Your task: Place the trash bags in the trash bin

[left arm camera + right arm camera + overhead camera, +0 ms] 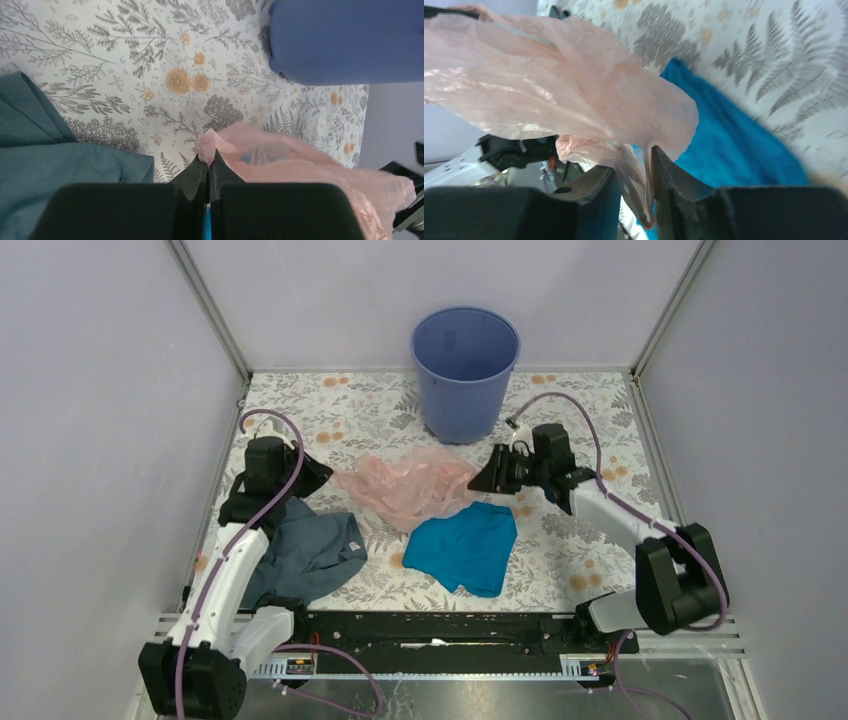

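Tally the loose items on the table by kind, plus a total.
Trash bag: 1, the pink trash bag, its ends pinched by the left gripper and right gripper
Cloths: 2, the grey-blue cloth and teal cloth
Bin: 1, the blue trash bin
Total: 4

Blue trash bin (pixel 465 370) stands upright at far edge of floral counter (pixel 590 560), roughly center. Pink trash bag (pixel 408 485) hangs crumpled above mid-counter, just near of bin. Left gripper (pixel 318 476) sits at bag's left edge, right gripper (pixel 482 480) at its right edge; finger state unclear from above. Teal cloth (pixel 465 546) lies near-right of bag, below it. Grey-blue cloth (pixel 305 555) lies near-left, partly under left arm.
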